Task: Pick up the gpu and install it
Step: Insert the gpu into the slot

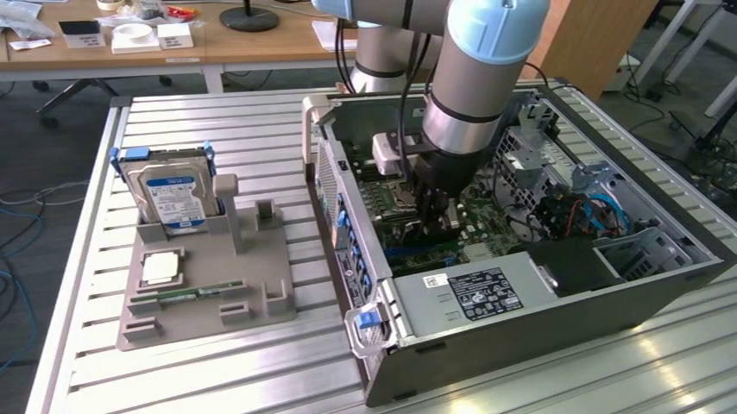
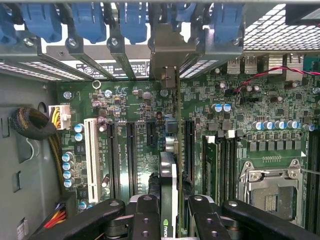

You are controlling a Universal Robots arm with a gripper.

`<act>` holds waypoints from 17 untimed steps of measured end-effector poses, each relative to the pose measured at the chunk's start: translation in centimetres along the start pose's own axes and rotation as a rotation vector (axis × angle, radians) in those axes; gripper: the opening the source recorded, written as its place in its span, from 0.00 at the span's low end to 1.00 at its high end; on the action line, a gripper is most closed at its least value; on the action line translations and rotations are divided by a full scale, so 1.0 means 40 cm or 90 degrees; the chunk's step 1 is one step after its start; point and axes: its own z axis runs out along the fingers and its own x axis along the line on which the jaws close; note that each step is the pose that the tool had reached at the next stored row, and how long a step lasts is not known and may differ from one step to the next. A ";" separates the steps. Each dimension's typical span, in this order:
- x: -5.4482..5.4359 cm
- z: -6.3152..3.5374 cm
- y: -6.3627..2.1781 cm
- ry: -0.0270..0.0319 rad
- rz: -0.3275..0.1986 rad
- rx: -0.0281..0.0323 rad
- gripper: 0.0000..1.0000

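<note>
My gripper [image 1: 437,220] reaches down inside the open computer case [image 1: 519,332], over the motherboard. In the wrist view the gripper [image 2: 172,222] is shut on the gpu [image 2: 170,175], which I see edge-on as a thin dark card running away from the fingers [image 2: 147,215]. Its silver end bracket [image 2: 167,52] stands against the case's rear slot openings, below the blue clips [image 2: 85,20]. The card stands upright along the black expansion slots of the green motherboard [image 2: 125,110]. I cannot tell whether its lower edge is fully in a slot.
A white slot [image 2: 91,155] and an empty CPU socket [image 2: 272,192] flank the card. Outside the case, a grey holder [image 1: 207,302] carries the silver hard drive [image 1: 173,194], a CPU chip [image 1: 161,267] and a green memory stick [image 1: 190,293]. A power supply [image 1: 484,293] fills the case's near end.
</note>
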 end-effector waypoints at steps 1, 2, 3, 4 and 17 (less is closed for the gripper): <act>0.000 0.000 0.000 0.0001 0.000 0.0000 0.27; 0.000 0.000 0.000 0.0001 0.000 0.0000 0.27; 0.000 0.000 0.000 0.0000 0.000 -0.0001 0.27; 0.000 0.000 0.000 -0.0001 0.000 0.0000 0.27; 0.003 0.001 0.000 0.0002 0.000 0.0000 0.27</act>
